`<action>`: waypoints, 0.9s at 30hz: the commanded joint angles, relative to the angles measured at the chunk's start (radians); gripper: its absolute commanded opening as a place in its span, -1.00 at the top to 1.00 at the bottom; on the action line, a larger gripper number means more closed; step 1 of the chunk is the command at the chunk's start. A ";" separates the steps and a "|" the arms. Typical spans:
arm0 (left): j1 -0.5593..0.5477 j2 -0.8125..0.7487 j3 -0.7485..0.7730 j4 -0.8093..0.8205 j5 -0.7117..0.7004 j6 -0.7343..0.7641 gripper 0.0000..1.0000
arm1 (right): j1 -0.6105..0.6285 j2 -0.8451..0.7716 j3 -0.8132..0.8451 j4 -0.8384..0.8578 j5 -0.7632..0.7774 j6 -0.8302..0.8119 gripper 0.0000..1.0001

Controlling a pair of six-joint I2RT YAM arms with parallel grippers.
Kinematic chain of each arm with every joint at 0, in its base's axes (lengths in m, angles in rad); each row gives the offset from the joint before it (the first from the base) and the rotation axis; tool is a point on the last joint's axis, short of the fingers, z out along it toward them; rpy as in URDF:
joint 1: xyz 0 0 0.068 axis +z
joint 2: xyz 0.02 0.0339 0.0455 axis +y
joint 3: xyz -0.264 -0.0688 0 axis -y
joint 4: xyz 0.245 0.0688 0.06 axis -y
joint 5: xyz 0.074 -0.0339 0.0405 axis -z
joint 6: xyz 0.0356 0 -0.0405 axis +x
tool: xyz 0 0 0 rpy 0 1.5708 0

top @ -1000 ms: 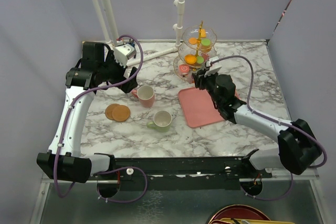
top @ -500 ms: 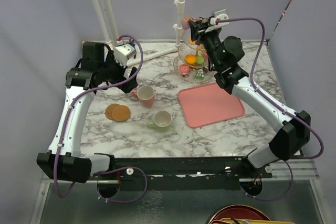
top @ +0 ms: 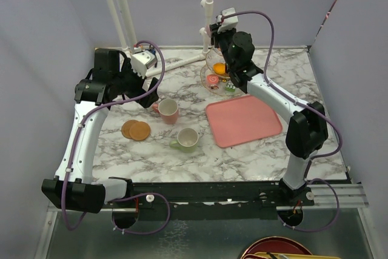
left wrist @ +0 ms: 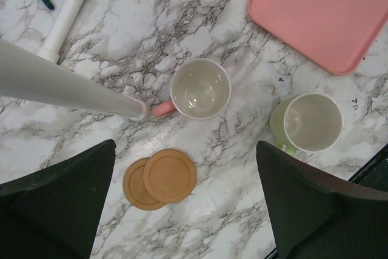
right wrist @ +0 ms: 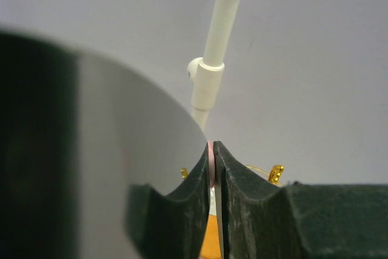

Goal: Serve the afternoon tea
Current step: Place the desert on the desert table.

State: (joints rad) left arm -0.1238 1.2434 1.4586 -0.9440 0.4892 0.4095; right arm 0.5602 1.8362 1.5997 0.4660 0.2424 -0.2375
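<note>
Right claw hung above the tiered stand, pinched tight on a thin pink piece. Left claw gaped wide, empty, over the pink mug.

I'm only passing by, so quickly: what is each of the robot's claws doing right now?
Left gripper: open, holding nothing.
Right gripper: closed on a thin pink sliver; what it is cannot be told.
</note>
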 commanded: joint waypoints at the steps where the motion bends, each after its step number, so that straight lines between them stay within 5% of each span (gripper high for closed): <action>1: 0.004 -0.022 0.011 -0.004 0.008 0.012 -0.98 | -0.015 0.023 0.042 0.028 0.054 -0.015 0.38; 14: 0.004 -0.023 0.013 -0.007 -0.003 0.020 -0.98 | -0.019 0.034 0.019 0.036 0.044 -0.005 -0.12; 22: 0.005 -0.021 0.017 -0.008 -0.003 0.021 -0.98 | -0.019 -0.003 0.009 0.032 0.018 -0.008 -0.17; 27: 0.005 -0.020 0.017 -0.009 -0.004 0.018 -0.99 | -0.018 -0.094 -0.039 0.021 -0.064 0.043 0.00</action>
State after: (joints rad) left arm -0.1238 1.2434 1.4586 -0.9440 0.4889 0.4164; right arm 0.5426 1.8488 1.5932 0.4690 0.2550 -0.2329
